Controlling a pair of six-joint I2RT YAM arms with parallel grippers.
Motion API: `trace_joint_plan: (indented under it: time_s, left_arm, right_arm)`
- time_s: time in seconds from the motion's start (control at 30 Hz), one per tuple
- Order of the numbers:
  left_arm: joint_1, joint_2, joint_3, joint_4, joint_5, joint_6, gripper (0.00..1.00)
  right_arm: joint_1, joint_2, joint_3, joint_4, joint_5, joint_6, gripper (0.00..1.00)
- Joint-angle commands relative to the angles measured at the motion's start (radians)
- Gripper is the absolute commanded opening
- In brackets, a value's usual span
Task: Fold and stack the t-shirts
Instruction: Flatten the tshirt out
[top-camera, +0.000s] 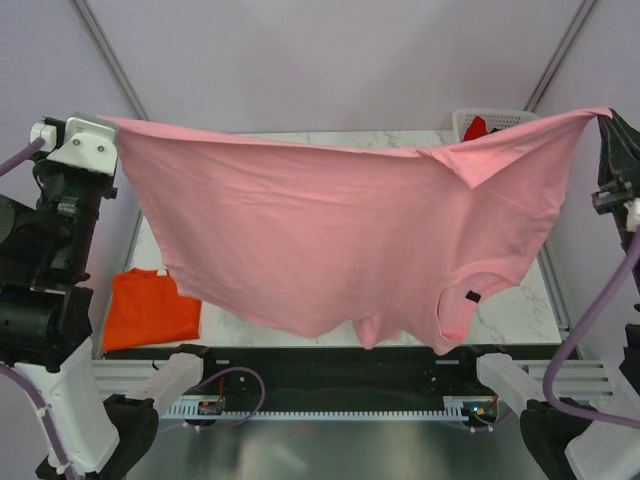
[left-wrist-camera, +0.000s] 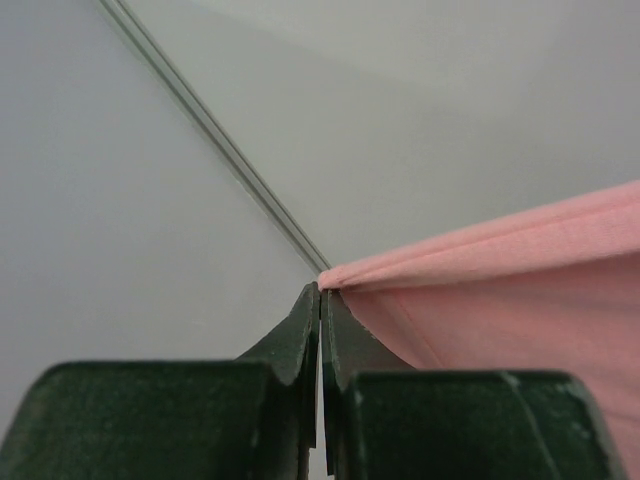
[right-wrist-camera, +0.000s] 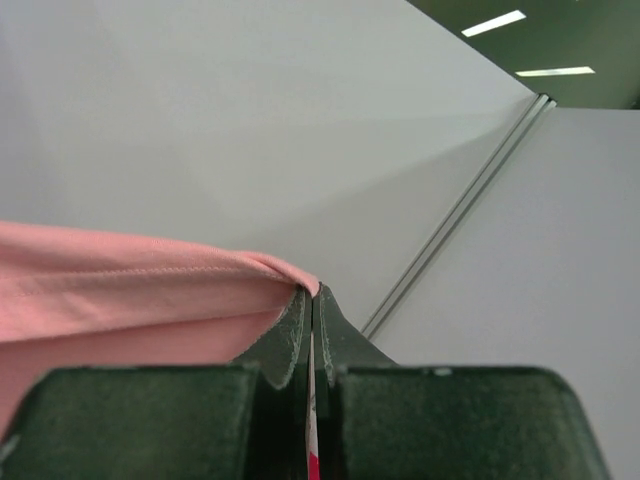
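The left claw (left-wrist-camera: 320, 292) and right claw (right-wrist-camera: 312, 295) each pinched tight on a corner of the pink t-shirt (top-camera: 330, 240), stretched high above the table (top-camera: 515, 318). The orange t-shirt (top-camera: 150, 310) lay folded at its left.

Your white marble table (top-camera: 510, 318) carries a folded orange t-shirt (top-camera: 150, 310) at lower left. A white basket (top-camera: 510, 118) sits at upper right.
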Motion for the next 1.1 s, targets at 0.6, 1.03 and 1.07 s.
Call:
trace_joint_plan:
  time_s: [0.6,1.03,1.07]
  left_arm:
    - [-0.002,0.553,-0.491,0.206,0.161,0.030,0.02]
    - [0.000,1.066,-0.187,0.237,0.075,0.021,0.02]
    - [0.000,1.104,-0.175,0.242,0.072,0.025,0.02]
  right_arm:
    - [0.029,0.551,-0.637,0.391,-0.093,-0.150,0.00]
    - [0.125,1.260,-0.163,0.387,0.211,-0.131,0.00]
    - [0.130,1.313,-0.105,0.385,0.226,-0.133,0.00]
